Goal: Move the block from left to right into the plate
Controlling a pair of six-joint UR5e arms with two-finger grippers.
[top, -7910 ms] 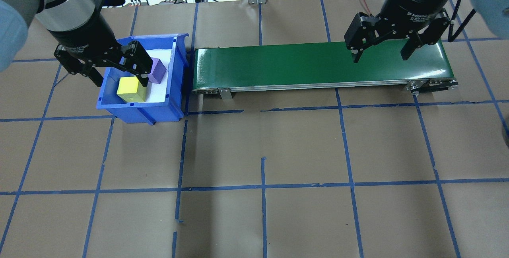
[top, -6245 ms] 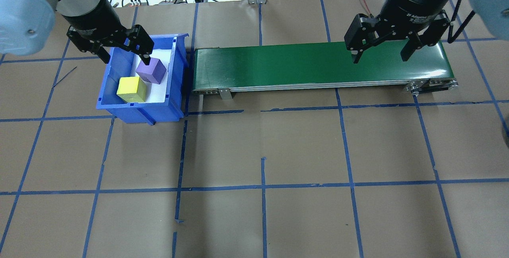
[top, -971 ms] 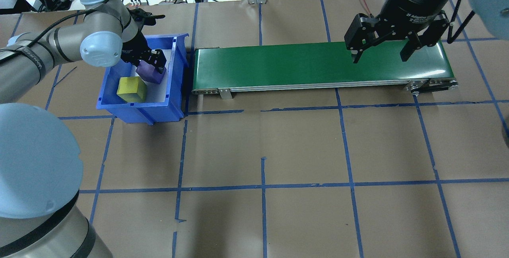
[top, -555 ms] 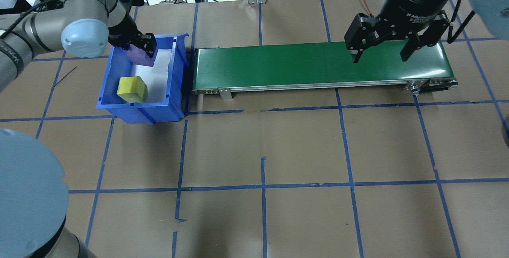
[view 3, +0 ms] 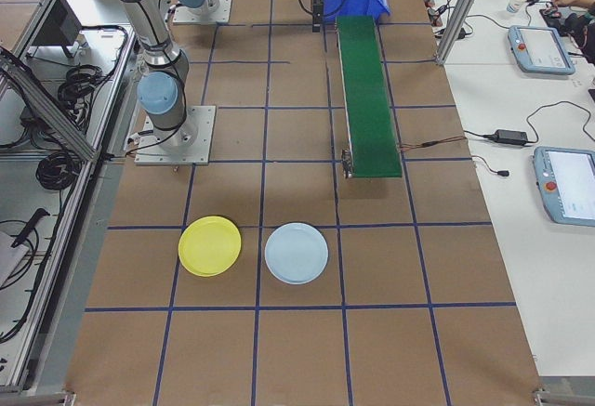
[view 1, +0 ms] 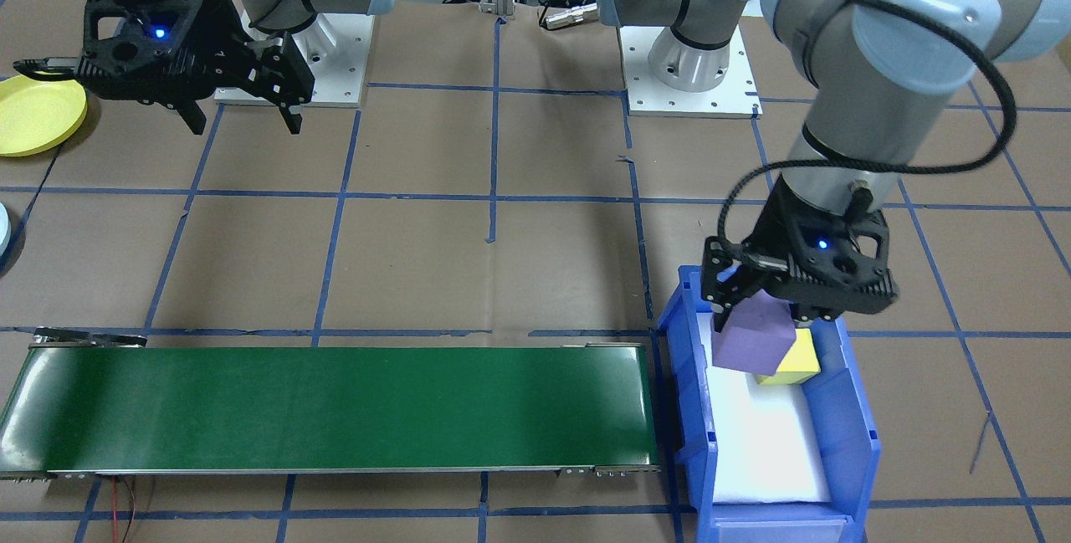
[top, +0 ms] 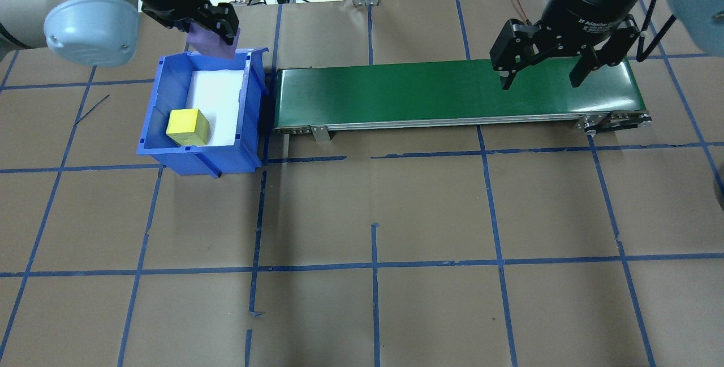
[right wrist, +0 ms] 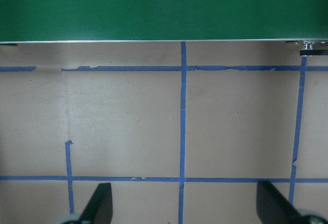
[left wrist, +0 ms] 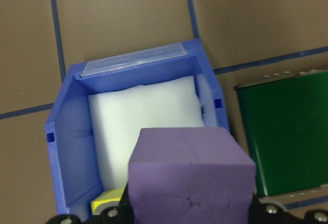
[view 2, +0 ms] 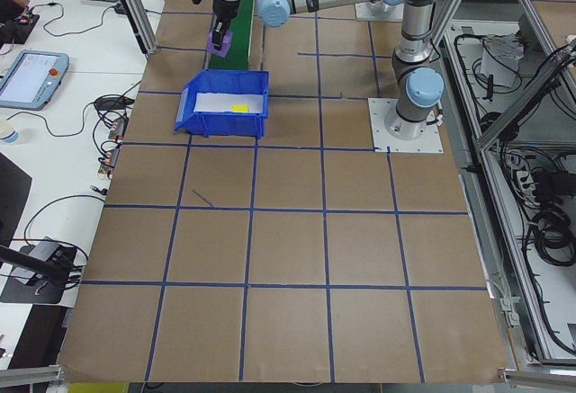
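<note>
Only front and right views show plate [view 1: 38, 114]; left jaws pinch purple block [view 1: 750, 340], right spread.

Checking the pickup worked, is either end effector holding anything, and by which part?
The left end effector grips the purple foam cube by opposite side faces.

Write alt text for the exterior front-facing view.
The left pincer holds a purple block above a blue bin that contains a yellow block. A green conveyor belt runs beside the bin; the right pincer hangs open, with a yellow plate at the edge.
</note>
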